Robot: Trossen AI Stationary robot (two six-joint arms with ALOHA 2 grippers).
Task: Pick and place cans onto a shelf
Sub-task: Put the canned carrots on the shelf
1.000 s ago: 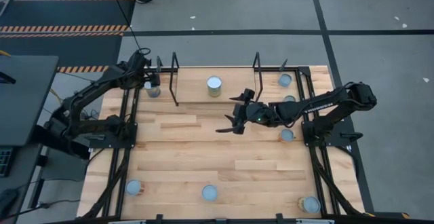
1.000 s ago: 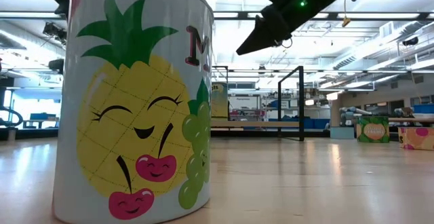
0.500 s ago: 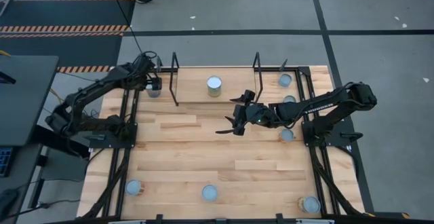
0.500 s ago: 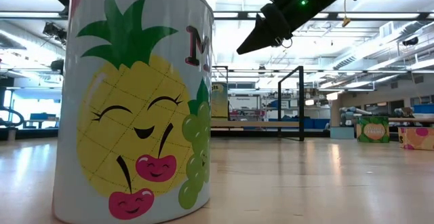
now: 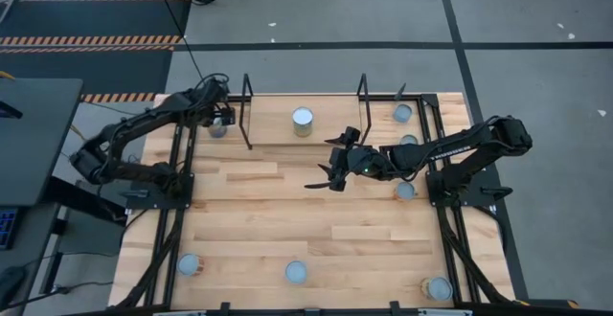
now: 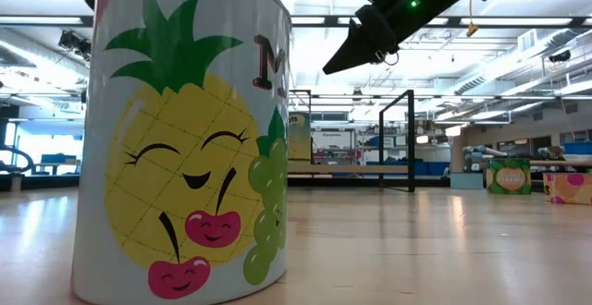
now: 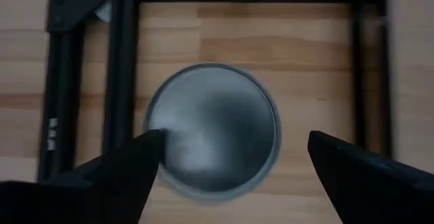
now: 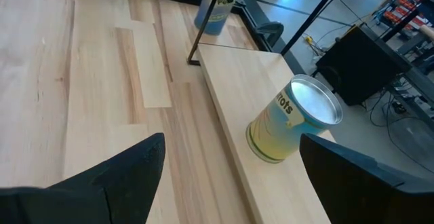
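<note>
A can with a yellowish label (image 5: pixel 303 121) stands upright on the shelf (image 5: pixel 278 136), a light-wood board in a black frame at the table's far middle; it also shows in the right wrist view (image 8: pixel 295 119). My left gripper (image 5: pixel 221 116) is open, pointing down over a can (image 5: pixel 215 130) at the far left. In the left wrist view its fingers (image 7: pixel 234 141) stand on either side of that can's round grey top (image 7: pixel 211 130). My right gripper (image 5: pixel 324 173) is open and empty above the table's middle, near the shelf's front edge; it also shows in the low view (image 6: pixel 356 51).
Three cans (image 5: pixel 402 113) (image 5: pixel 409 142) (image 5: pixel 405 191) stand near the right arm's base. Three more (image 5: pixel 189 263) (image 5: pixel 296 272) (image 5: pixel 438 287) stand along the near edge; one, with a pineapple label (image 6: pixel 180 139), fills the low view's left. Black shelf posts (image 5: pixel 247 96) (image 5: pixel 363 91) stand upright.
My left gripper has gone a little toward the table's right edge, over the far-left can. My right arm has kept still.
</note>
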